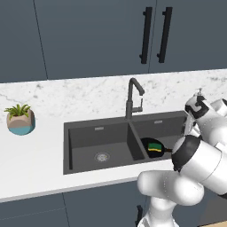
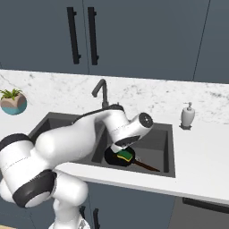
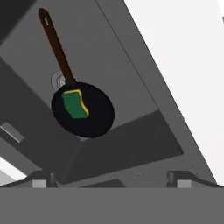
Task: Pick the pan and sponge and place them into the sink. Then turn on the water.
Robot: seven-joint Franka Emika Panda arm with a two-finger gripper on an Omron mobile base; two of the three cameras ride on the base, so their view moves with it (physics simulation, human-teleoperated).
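The pan (image 3: 84, 109) lies in the right basin of the sink (image 1: 80, 142), close to the divider between the two basins. Its long brown handle runs away from the divider across the basin floor, and in the hand view it passes over the round drain. The sponge (image 3: 75, 104) rests inside the pan, green side up with a yellow edge showing, a little off the pan's centre toward the handle. From the left base view the pan (image 1: 153, 147) and sponge (image 1: 154, 146) sit just behind the arm's elbow; from the right base view the pan (image 2: 117, 158) and sponge (image 2: 125, 155) lie directly under the wrist.

The jaws hang above the sink, clear of the pan, with nothing between them; the two tips at the bottom of the hand view stand far apart, so they are wide.

The left basin shows its bare floor and drain (image 1: 102, 156). The dark faucet (image 1: 133, 95) stands behind the divider, with no water seen running from it. A potted plant (image 1: 20, 119) sits on the white tabletop (image 1: 31, 159) left of the sink, and a soap dispenser (image 2: 188, 115) stands to its right.
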